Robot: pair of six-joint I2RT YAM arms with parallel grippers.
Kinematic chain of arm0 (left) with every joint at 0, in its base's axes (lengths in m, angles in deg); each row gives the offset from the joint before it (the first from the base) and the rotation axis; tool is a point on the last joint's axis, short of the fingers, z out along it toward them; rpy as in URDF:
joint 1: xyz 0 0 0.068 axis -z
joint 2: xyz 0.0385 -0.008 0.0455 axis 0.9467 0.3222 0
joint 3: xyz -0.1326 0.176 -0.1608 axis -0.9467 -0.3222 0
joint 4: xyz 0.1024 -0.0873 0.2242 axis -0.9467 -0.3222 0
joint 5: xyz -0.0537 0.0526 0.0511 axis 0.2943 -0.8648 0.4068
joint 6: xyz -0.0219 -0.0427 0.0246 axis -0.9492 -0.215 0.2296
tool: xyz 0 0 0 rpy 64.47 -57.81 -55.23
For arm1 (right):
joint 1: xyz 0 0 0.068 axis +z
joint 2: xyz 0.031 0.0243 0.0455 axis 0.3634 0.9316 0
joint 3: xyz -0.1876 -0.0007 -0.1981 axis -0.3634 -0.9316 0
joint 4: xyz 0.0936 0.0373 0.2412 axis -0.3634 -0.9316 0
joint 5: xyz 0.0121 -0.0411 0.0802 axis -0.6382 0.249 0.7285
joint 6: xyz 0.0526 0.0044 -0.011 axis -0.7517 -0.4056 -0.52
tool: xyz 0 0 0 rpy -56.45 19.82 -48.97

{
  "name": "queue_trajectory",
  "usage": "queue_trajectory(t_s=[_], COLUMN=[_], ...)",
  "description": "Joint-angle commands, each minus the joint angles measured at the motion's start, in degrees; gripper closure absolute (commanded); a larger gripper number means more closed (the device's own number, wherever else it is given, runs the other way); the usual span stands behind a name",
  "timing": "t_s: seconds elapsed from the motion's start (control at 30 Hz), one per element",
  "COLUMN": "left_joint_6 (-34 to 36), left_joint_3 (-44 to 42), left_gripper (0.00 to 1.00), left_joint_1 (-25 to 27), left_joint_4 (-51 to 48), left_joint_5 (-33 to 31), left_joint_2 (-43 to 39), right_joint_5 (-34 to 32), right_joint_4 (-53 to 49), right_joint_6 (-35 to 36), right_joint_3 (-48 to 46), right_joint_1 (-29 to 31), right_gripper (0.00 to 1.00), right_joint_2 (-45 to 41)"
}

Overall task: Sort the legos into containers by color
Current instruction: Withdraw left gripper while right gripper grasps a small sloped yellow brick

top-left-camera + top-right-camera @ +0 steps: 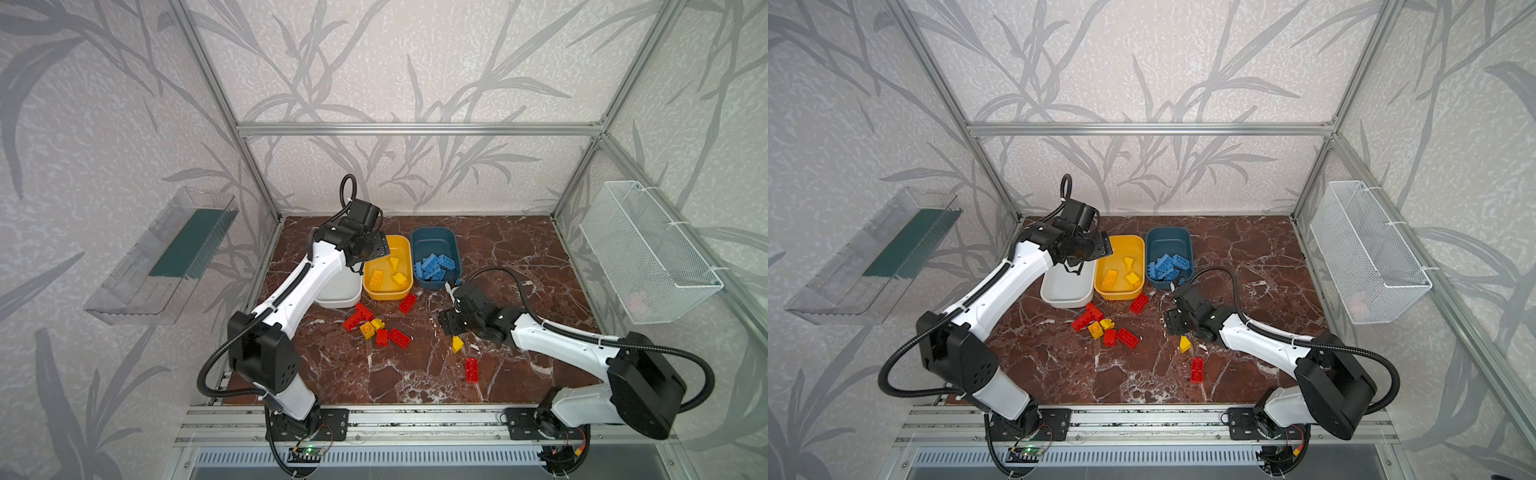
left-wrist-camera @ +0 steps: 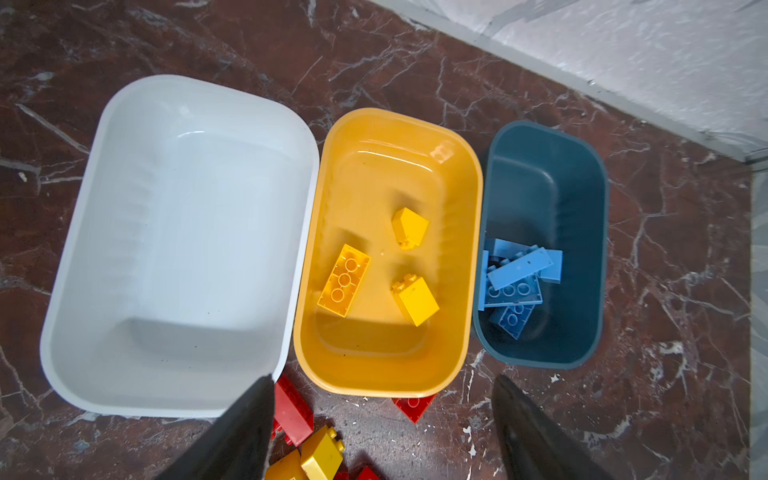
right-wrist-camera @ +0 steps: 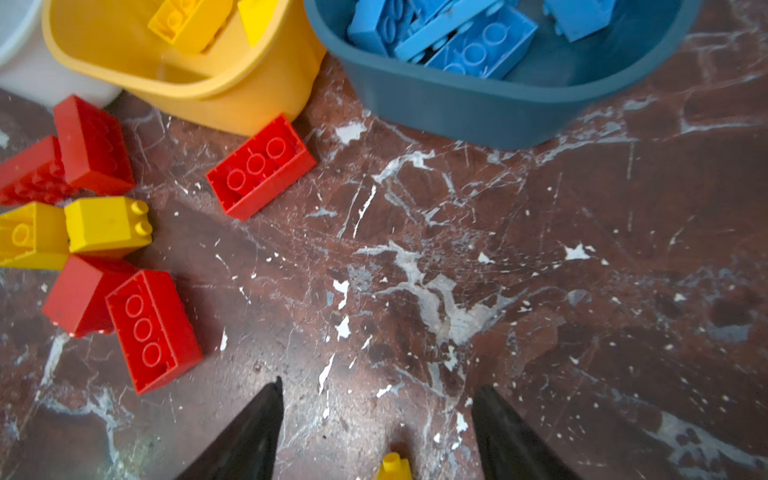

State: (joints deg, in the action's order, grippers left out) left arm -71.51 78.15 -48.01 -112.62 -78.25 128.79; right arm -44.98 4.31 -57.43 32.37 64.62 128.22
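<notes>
On the marble worktop (image 1: 519,257) the white tub (image 2: 174,249), yellow tub (image 2: 361,174) and teal tub (image 2: 552,187) stand in a row. The left tool (image 2: 384,378) hangs over the yellow tub's near rim, jaws spread wide and empty; three yellow legos (image 2: 415,299) lie in that tub. The right tool (image 3: 378,384) is released too, low over the worktop, with a small yellow brick (image 3: 392,467) lying between its parted jaws, not clamped.

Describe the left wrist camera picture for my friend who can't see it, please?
Three tubs stand in a row on a dark marble table: an empty white tub, a yellow tub in the middle holding three yellow legos, and a dark teal tub with light blue legos. The left hand, open and empty, hangs near loose red legos.
</notes>
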Motion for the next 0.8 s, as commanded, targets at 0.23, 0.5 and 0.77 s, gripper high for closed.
queue_trajectory(t_s=[0.23,0.5,0.77], left_joint_6=[3.4,3.14,3.73], left_joint_3=[-15.46,-24.16,-23.73], left_gripper=[0.19,0.19,0.2], left_joint_1=[0.22,0.27,0.25], left_joint_4=[1.5,4.31,3.63], left_joint_5=[2.4,0.0,0.79], left_joint_2=[-15.37,-21.36,-21.08], right_joint_5=[4.23,2.06,0.32], right_joint_4=[-7.63,-10.29,-12.96], right_joint_6=[5.67,5.25,4.4], right_joint_3=[2.98,2.34,1.65], right_joint_1=[1.61,4.55,6.46], right_gripper=[0.27,0.29,0.35], right_joint_2=[7.35,8.54,8.38])
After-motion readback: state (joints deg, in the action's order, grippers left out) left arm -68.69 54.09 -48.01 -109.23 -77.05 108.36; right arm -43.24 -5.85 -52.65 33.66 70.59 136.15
